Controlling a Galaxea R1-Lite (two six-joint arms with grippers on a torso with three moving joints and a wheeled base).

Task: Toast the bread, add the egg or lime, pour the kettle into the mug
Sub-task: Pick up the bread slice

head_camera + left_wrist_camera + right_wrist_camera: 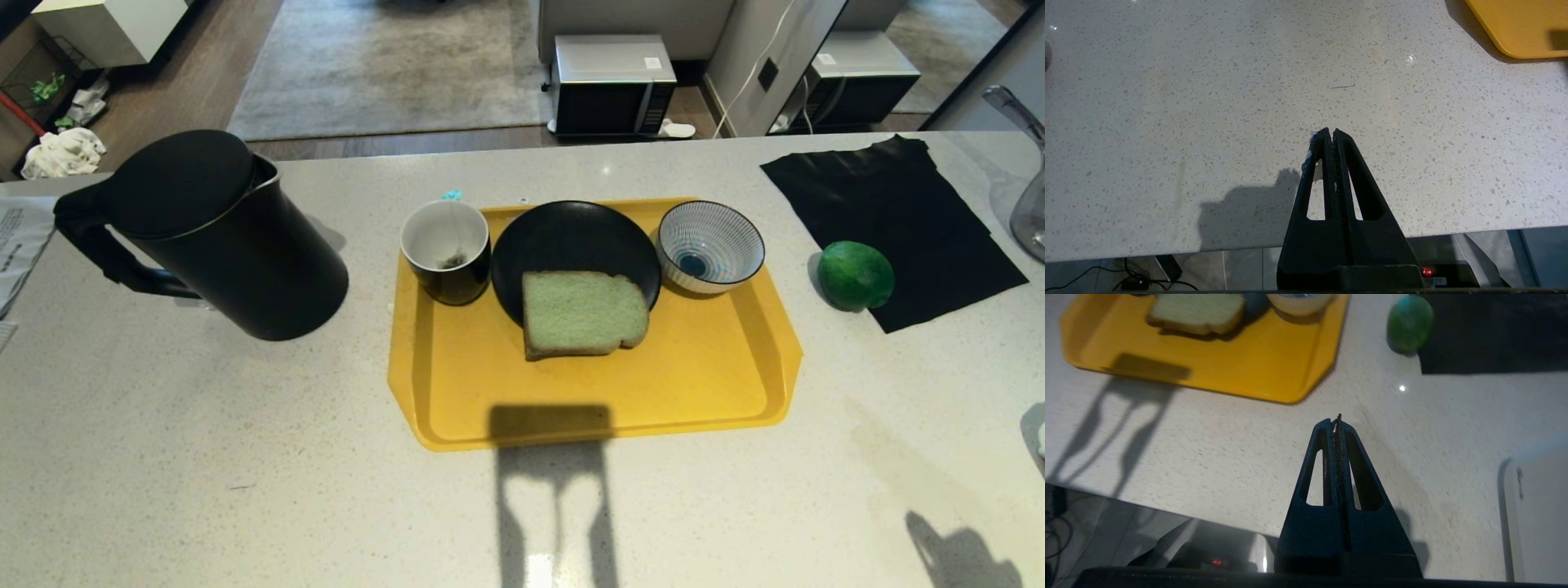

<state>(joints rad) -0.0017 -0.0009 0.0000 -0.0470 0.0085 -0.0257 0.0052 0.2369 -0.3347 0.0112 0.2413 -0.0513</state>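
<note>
1. The tall matte black jug kettle (220, 237) with its lid on stands at the left of the speckled pale stone counter (163, 457), its loop handle pointing left, well apart from the tray.
2. The left gripper (1331, 132) hangs over bare counter near its front edge, fingers pressed together and holding nothing; a corner of the tray shows beyond it.
3. The yellow plastic tray (702, 384) lies in the middle. At its far left corner stands the glossy black, white-lined mug (446, 249), with what looks like a tea bag at the bottom.
4. Just beside the mug sits a round black plate (571, 237). The thick pale green bread slice (584, 314) rests half on the plate, half over the tray floor.
5. Right of the plate stands a blue-and-white striped bowl (710, 245).
6. The right gripper (1336, 418) hovers over the counter off the tray's near right corner, fingers closed together, empty.
7. The glossy green lime (855, 275) lies on the counter right of the tray, touching the edge of a black cloth (898, 204).
</note>
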